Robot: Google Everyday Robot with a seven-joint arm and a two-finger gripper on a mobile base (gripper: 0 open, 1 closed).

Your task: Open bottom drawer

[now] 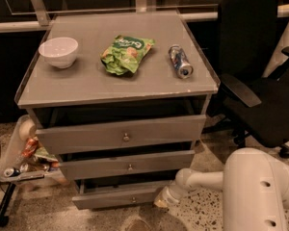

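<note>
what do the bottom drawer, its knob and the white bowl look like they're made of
The bottom drawer: probably grey-painted wood, matte flat panel. Its knob: likely metal, small bright glint. The white bowl: ceramic or plastic, smooth and glossy; hard to tell which. The claw sits at the drawer's right end.

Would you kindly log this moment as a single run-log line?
task: open bottom drawer | end effector: at its right end | drawer: slightly out | countertop items: untouched

No words can be read. The green bag [126, 54] and the can [180, 60] on the bench [86, 88] carry only blurred print. The claw [162, 201] sits low under the bench, at the bottom drawer's [115, 196] right end.
</note>
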